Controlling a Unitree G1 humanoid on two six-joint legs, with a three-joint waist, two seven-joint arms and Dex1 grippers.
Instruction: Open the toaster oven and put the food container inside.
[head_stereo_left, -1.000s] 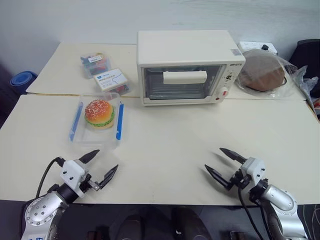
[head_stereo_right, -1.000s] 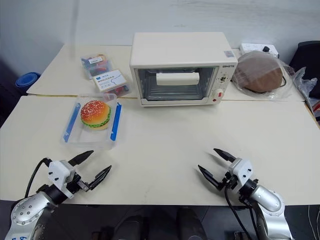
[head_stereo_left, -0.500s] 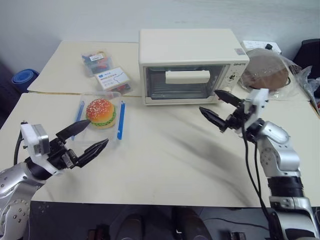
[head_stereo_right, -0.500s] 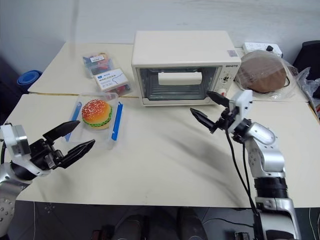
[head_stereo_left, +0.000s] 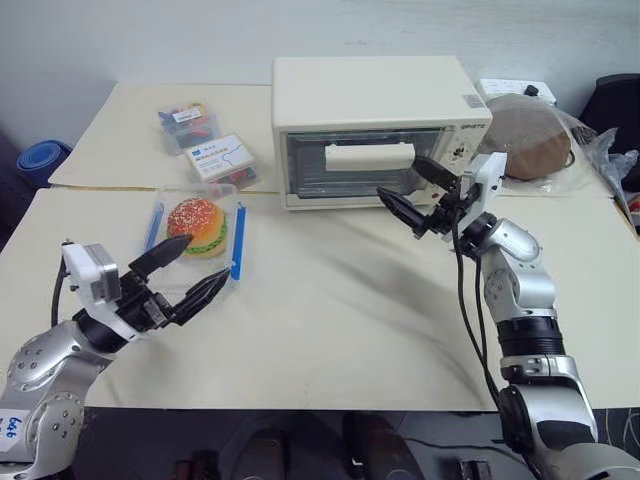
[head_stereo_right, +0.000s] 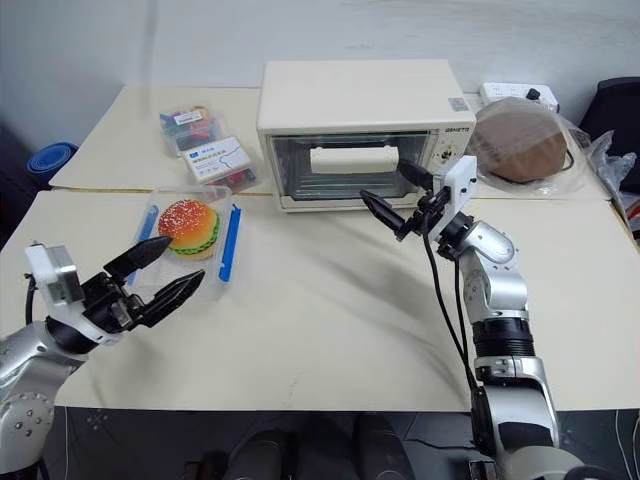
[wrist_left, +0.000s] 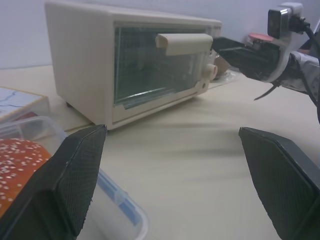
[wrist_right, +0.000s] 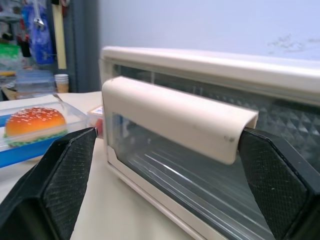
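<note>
Right claw (head_stereo_left: 413, 197) wide open, empty, raised just before toaster oven (head_stereo_left: 375, 128) at bench's far edge; bar handle (head_stereo_left: 370, 155) horizontal, straight ahead between jaws. Left claw (head_stereo_left: 187, 271) open, empty, beside food container (head_stereo_left: 193, 233), left side.

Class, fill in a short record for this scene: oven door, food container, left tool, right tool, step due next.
Oven door: toaster oven shut, handle untouched
Food container: food container with toy hamburger on table, left of oven
Left tool: left tool open, beside container, empty
Right tool: right tool open, facing handle, not gripping
Next step: probably grip handle, pull door down
</note>
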